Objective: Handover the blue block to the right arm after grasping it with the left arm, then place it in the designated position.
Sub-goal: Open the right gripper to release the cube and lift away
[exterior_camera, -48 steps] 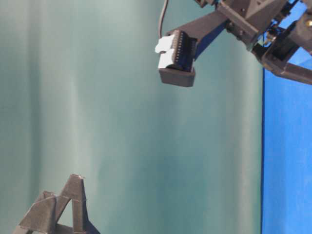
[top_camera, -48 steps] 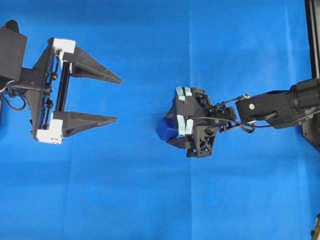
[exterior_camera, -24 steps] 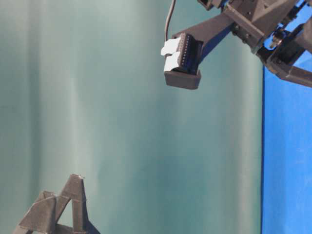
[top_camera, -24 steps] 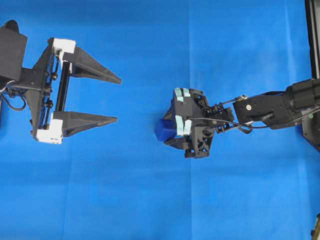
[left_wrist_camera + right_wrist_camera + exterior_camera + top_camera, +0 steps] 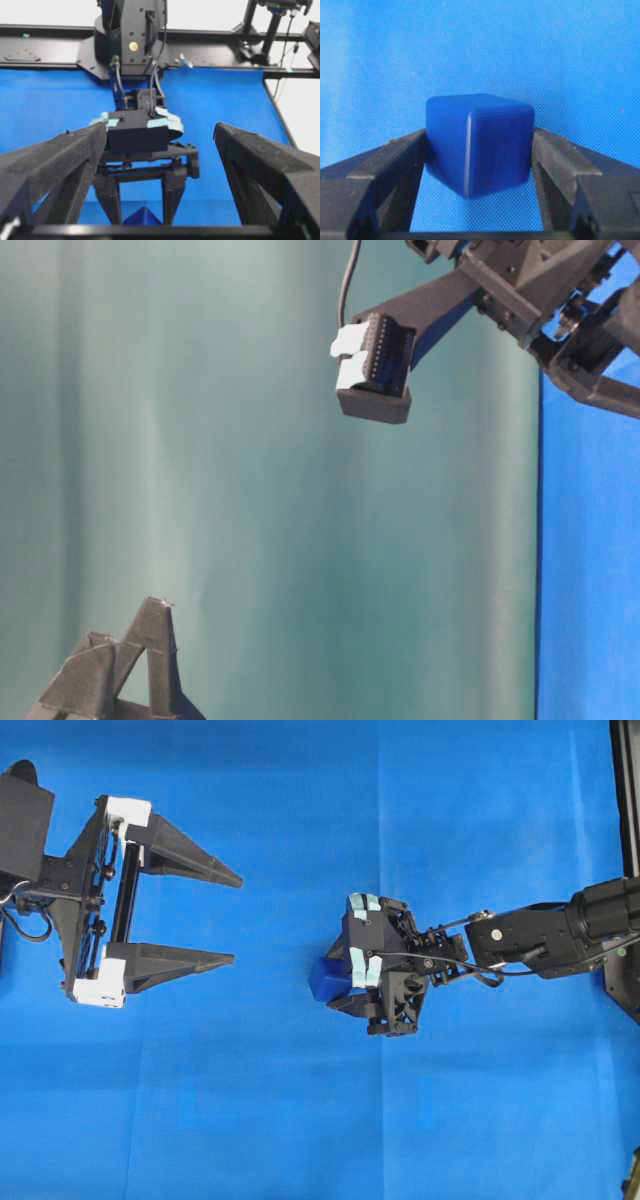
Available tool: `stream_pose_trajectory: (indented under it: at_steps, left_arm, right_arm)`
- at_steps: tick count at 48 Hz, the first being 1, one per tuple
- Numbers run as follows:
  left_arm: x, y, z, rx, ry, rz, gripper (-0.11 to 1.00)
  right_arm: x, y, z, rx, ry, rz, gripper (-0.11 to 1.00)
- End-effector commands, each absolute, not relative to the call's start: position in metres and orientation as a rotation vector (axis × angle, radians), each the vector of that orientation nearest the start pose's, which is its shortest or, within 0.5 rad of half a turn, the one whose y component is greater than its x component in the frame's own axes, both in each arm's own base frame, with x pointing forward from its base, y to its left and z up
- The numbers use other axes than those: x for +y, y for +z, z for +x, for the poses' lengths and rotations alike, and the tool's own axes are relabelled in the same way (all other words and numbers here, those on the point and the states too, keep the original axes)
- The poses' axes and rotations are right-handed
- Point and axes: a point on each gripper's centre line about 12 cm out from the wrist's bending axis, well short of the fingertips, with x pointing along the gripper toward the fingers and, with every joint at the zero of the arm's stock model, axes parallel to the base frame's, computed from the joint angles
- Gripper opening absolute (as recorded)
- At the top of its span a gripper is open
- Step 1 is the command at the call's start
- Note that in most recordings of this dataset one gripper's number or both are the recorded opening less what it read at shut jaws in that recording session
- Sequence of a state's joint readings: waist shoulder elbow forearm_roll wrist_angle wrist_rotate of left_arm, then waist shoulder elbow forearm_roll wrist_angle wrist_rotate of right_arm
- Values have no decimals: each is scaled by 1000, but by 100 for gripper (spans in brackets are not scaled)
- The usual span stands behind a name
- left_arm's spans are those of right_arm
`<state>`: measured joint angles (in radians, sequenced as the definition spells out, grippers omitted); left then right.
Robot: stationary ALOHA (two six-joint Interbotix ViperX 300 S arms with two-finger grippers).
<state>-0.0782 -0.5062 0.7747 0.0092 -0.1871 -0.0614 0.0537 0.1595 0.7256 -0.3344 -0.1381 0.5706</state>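
Note:
The blue block [image 5: 325, 978] sits between the two black fingers of my right gripper [image 5: 336, 982], right of the cloth's middle. In the right wrist view the blue block [image 5: 480, 145] is tilted with one corner down towards the cloth, and both fingers [image 5: 400, 155] press its sides. My left gripper [image 5: 237, 919], with white end pieces, stands wide open at the far left with nothing between its fingers, well apart from the block. From the left wrist view I see only the top of the blue block [image 5: 145, 217], below the right gripper's body.
Blue cloth [image 5: 300, 1120] covers the whole table. A black frame rail [image 5: 625, 820] runs along the right edge. Black rails and the right arm's base [image 5: 130, 35] stand at the far end in the left wrist view.
The right gripper has edged slightly left with the block. The left gripper has not moved.

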Motion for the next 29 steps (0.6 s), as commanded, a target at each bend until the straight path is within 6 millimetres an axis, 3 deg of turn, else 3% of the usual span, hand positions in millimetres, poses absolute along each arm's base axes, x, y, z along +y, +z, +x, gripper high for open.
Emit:
stream_pose_trajectory:
  at_steps: [1, 7, 13, 19, 29]
  left_arm:
    - [-25, 341, 313, 48, -81, -47, 93]
    - [-25, 341, 312, 46, -81, -46, 93]
    - [-25, 341, 312, 45, -81, -49, 93]
    - [-25, 341, 312, 45, -81, -49, 93]
    - [-25, 341, 312, 45, -81, -48, 93]
  right_arm:
    - [26, 107, 386, 748, 1, 228, 68]
    - [26, 108, 387, 754, -3, 224, 95]
    - [25, 110, 389, 756, -8, 222, 88]
    - [25, 117, 390, 752, -11, 214, 89]
    - [27, 156, 381, 726, -20, 181, 90]
